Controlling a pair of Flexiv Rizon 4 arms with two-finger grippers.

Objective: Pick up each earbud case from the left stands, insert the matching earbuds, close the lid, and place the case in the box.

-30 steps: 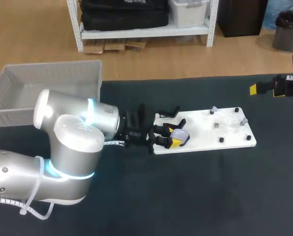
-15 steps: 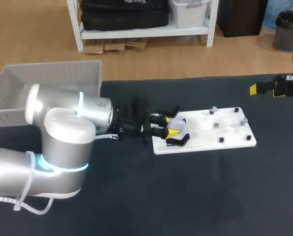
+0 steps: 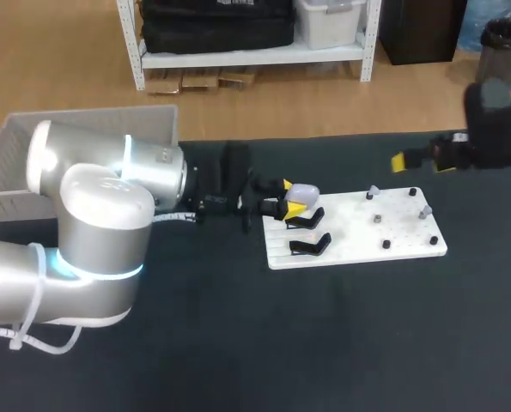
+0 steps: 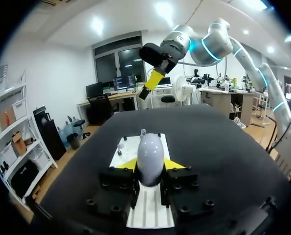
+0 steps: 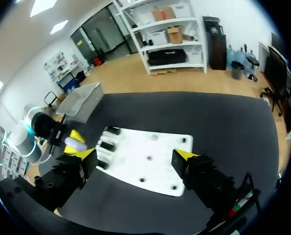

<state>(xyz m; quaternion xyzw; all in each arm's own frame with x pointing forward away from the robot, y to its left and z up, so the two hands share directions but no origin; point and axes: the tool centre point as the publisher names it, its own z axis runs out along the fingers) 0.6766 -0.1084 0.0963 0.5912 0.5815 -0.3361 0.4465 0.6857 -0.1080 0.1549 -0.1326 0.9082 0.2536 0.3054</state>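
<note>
My left gripper (image 3: 286,201) is shut on a pale, egg-shaped earbud case (image 3: 302,192), held just over the left end of the white board (image 3: 358,232). In the left wrist view the case (image 4: 150,155) sits between the yellow tips of that gripper (image 4: 150,165). Two black stands (image 3: 310,245) on the board's left end are bare. Small earbuds (image 3: 373,191) sit on pegs at the board's right end. My right gripper (image 3: 414,160) hangs open above the table behind the board's right end. In its own view the right gripper (image 5: 135,159) has nothing between its fingers, and the case (image 5: 76,145) is off to its left.
A pale plastic box (image 3: 83,146) stands at the table's back left corner, behind my left arm; it also shows in the right wrist view as the box (image 5: 84,100). The dark table (image 3: 324,343) spreads in front of the board.
My left gripper has lifted the case off the near stand. My right arm has swung left, in toward the board.
</note>
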